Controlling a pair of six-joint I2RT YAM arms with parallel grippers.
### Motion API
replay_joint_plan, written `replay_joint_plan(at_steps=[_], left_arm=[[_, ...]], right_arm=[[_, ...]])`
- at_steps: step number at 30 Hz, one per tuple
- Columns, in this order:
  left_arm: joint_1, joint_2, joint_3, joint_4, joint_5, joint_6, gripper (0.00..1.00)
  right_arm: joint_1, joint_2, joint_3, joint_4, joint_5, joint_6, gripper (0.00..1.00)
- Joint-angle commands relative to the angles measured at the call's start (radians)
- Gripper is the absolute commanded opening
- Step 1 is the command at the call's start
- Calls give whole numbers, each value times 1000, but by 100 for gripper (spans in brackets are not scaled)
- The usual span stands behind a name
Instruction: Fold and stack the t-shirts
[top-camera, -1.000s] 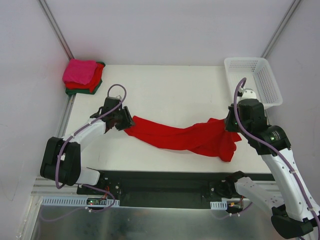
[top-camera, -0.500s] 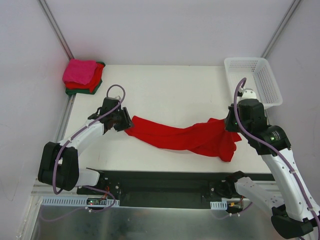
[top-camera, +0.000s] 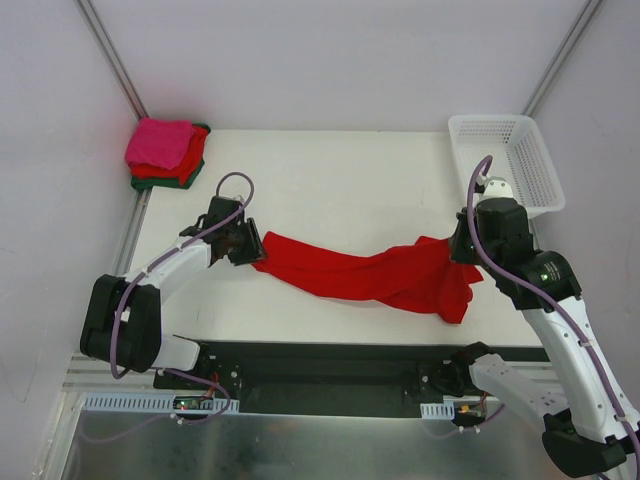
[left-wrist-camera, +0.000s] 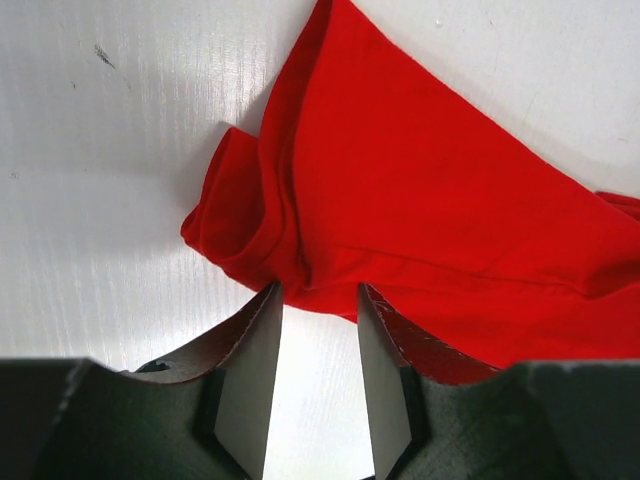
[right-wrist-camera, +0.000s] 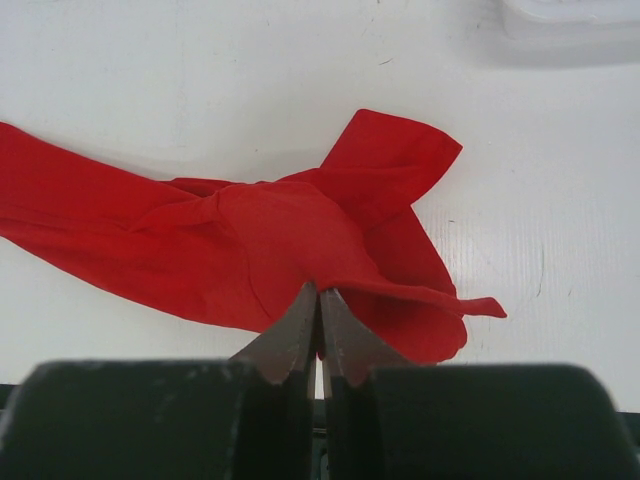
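A bright red t-shirt (top-camera: 360, 275) lies stretched in a crumpled band across the white table (top-camera: 340, 180), from left to right. My left gripper (top-camera: 252, 245) sits at its left end. In the left wrist view its jaws stand apart, with bare table between them, and the tips of the gripper (left-wrist-camera: 318, 290) hover just above the bunched edge of the shirt (left-wrist-camera: 430, 200). My right gripper (top-camera: 462, 250) is at the shirt's right end. In the right wrist view this gripper (right-wrist-camera: 320, 290) is shut on a fold of the red cloth (right-wrist-camera: 250, 240).
A stack of folded t-shirts (top-camera: 165, 152), hot pink on top of red and dark green, sits at the table's far left corner. A white lattice basket (top-camera: 510, 160) stands at the far right, and its rim (right-wrist-camera: 570, 15) shows in the right wrist view.
The left arm has shifted slightly while its gripper stays at the shirt's left end. The right arm and the shirt have not visibly moved.
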Motion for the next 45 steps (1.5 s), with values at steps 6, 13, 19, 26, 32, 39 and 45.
replay_joint_plan(at_steps=[6, 13, 19, 26, 32, 39, 45], left_arm=[[-13, 22, 31, 7, -18, 12, 33], [-13, 22, 48, 11, -2, 8, 32], [-11, 11, 59, 11, 8, 8, 32], [-11, 5, 61, 11, 15, 8, 31], [-10, 5, 64, 11, 18, 7, 32], [-11, 4, 74, 11, 25, 2, 31], [-11, 19, 76, 11, 19, 1, 31]], right_arm=[[4, -11, 5, 14, 17, 4, 5], [3, -13, 8, 11, 17, 2, 5], [6, -6, 8, 14, 14, 1, 5], [4, -8, 2, 14, 17, 1, 6], [4, -5, -5, 17, 18, 2, 6], [4, 0, -5, 18, 21, 1, 6], [4, 3, -9, 21, 18, 1, 6]])
